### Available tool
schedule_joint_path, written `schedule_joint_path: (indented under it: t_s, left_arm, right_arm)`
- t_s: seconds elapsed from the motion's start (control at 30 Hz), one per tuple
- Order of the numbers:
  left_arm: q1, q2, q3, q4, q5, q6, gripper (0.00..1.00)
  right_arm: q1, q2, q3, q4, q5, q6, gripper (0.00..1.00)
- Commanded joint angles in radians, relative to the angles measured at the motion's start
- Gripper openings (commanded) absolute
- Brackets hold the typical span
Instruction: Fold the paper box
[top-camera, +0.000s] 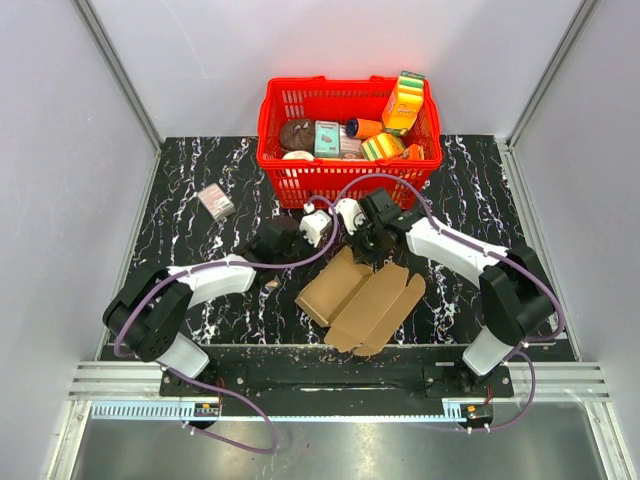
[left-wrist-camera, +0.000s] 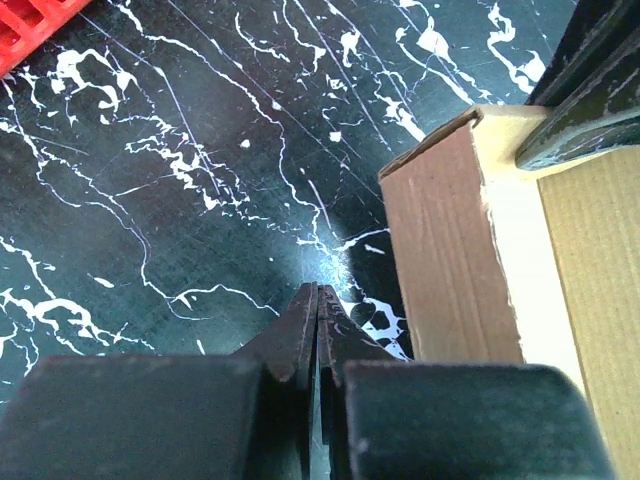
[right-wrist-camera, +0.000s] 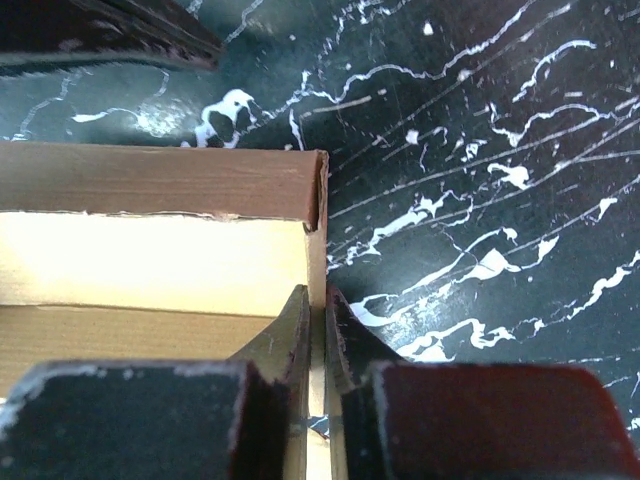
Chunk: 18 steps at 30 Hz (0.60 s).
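The brown paper box (top-camera: 362, 297) lies partly folded on the black marble table, in front of the arms. My right gripper (top-camera: 372, 243) is at its far end, shut on an upright side wall of the box (right-wrist-camera: 316, 262). The raised far wall (right-wrist-camera: 160, 183) shows beside it. My left gripper (top-camera: 268, 243) is shut and empty, just left of the box, its closed tips (left-wrist-camera: 318, 300) over bare table. The box's raised corner (left-wrist-camera: 450, 250) stands to their right in the left wrist view, with the right gripper's fingers (left-wrist-camera: 585, 90) above it.
A red basket (top-camera: 300, 170) full of colourful packages stands at the back. A small pinkish-grey box (top-camera: 216, 202) lies at the back left. White walls and metal rails bound the table.
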Motion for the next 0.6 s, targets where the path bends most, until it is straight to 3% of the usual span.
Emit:
schedule_joint_path:
  t_s: [0.0, 0.37, 0.57]
  left_arm:
    - [0.028, -0.021, 0.022, 0.062, -0.047, -0.064, 0.0]
    - [0.116, -0.166, -0.118, 0.229, -0.049, -0.17, 0.0]
    - [0.124, -0.262, -0.194, 0.296, -0.147, -0.182, 0.0]
  right_arm:
    - [0.034, 0.021, 0.019, -0.054, 0.057, -0.031, 0.0]
    - [0.035, 0.061, 0.034, -0.099, 0.102, -0.02, 0.0]
    - [0.048, 0.103, 0.063, -0.134, 0.159, -0.012, 0.0]
